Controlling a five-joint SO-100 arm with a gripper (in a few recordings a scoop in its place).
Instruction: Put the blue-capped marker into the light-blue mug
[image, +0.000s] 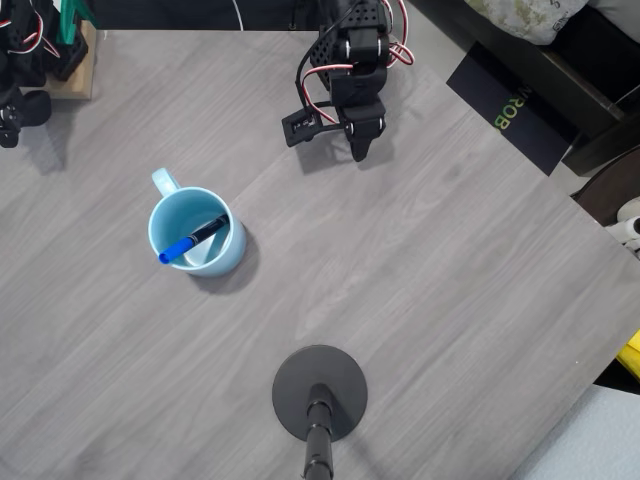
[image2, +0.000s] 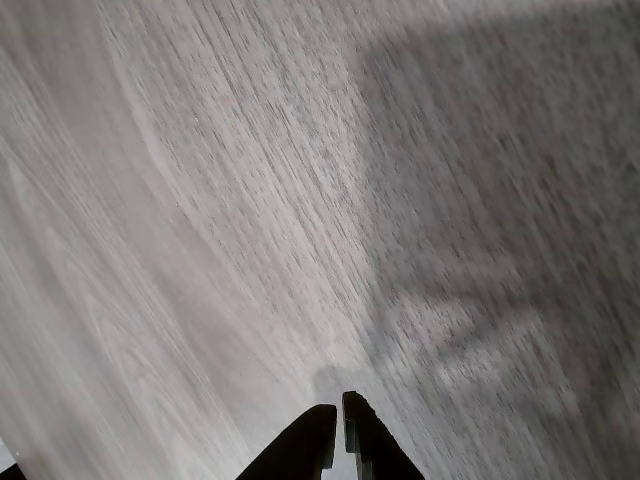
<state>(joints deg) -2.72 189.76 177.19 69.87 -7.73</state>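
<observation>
The light-blue mug (image: 196, 232) stands on the grey wood table, left of centre in the overhead view, its handle pointing up-left. The blue-capped marker (image: 192, 240) lies slanted inside it, blue cap resting low on the left rim, black barrel rising to the right. My gripper (image: 358, 152) is far from the mug, near the top middle of the table, folded back by the arm's base. In the wrist view the two black fingertips (image2: 318, 425) are pressed together with nothing between them, just above bare table.
A black round stand base with a pole (image: 320, 392) sits at the bottom centre. A wooden block (image: 72, 62) with dark hardware is at the top left corner. The table's right edge (image: 560, 180) runs diagonally, with a dark shelf and clutter beyond.
</observation>
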